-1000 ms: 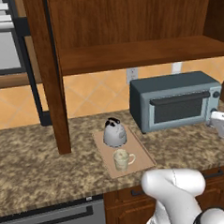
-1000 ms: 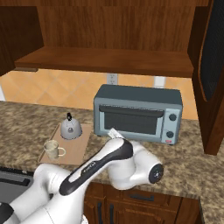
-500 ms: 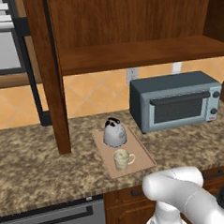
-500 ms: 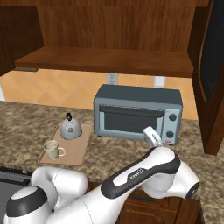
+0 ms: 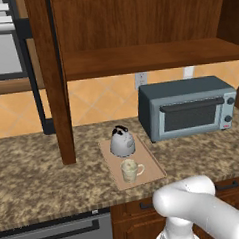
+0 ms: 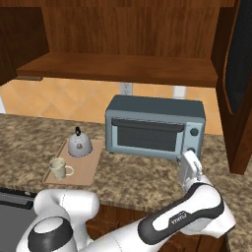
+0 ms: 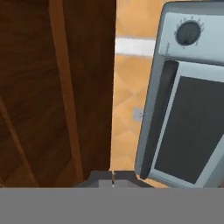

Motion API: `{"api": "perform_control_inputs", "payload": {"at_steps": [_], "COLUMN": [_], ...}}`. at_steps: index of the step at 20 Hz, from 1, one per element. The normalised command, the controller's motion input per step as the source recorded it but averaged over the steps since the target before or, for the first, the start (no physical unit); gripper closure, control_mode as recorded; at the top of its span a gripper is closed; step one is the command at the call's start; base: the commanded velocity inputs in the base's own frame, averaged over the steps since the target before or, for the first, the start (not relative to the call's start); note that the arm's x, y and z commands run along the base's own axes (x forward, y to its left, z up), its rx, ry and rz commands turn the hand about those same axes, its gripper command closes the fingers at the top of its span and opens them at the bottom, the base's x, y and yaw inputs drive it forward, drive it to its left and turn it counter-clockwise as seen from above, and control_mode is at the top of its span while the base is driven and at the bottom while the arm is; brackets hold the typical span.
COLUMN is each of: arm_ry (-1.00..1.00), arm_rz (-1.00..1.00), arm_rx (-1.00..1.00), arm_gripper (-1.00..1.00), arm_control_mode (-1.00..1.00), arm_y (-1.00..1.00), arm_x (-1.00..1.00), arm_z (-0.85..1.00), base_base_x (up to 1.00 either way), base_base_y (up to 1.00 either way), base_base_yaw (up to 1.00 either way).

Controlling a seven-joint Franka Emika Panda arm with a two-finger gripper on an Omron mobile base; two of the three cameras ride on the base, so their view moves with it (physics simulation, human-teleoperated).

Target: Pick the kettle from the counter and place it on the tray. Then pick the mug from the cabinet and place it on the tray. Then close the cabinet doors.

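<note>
Already the kettle (image 5: 122,141) and the mug (image 5: 130,170) sit together on the tray (image 5: 154,165) in the left base view, the kettle at the far end and the mug nearer the counter (image 5: 35,182) edge, so both placing steps look finished. The cabinet (image 5: 143,57) above is open, its left door (image 5: 52,75) swung out edge-on toward the camera and its shelf bare. Over the last second the arm has swept right: its hand, which showed at the right edge beside the toaster oven (image 5: 187,107), has gone from this view, leaving the white elbow low in front.

In the right base view the gripper (image 6: 191,166) now stands just in front of the toaster oven's right end, having travelled rightward along the oven front from near its left side. It points forward and to the left, away from the right door (image 6: 236,78), which hangs open at the frame's edge. Whether the fingers are together cannot be told here.

In the hand view, rolled sideways, the fingertips (image 7: 101,178) meet at the bottom edge with no gap between them and nothing held. Dark wood of the cabinet fills the left half and the toaster oven lies to the right.

My reading is that the closing step has begun, with the right door as the likely first target.
</note>
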Motion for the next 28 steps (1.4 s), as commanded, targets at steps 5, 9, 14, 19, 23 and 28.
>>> {"api": "perform_control_inputs", "payload": {"at_steps": [5, 9, 14, 19, 23, 28], "arm_ry": [-0.11, -0.17, -0.13, -0.09, -0.02, -0.04], "arm_rz": [-0.09, -0.11, -0.10, -0.06, -0.09, -0.16], "arm_rx": [0.16, 0.21, 0.18, 0.08, 0.05, 0.01], "arm_gripper": [1.00, 1.00, 1.00, 1.00, 1.00, 1.00], "arm_control_mode": [-1.00, -1.00, -1.00, -1.00, -1.00, -1.00], "arm_y": [0.00, 0.00, -0.09, -0.09, -0.49, -0.74], "arm_x": [0.00, 0.01, 0.00, 0.00, 0.01, -0.09], "arm_z": [0.00, 0.00, 0.08, 0.17, 0.07, 0.00], "base_base_x": [0.00, 0.00, 0.00, 0.00, 0.00, 0.00], "base_base_y": [0.00, 0.00, 0.00, 0.00, 0.00, 0.00], "base_base_yaw": [0.00, 0.00, 0.00, 0.00, 0.00, 0.00]}}
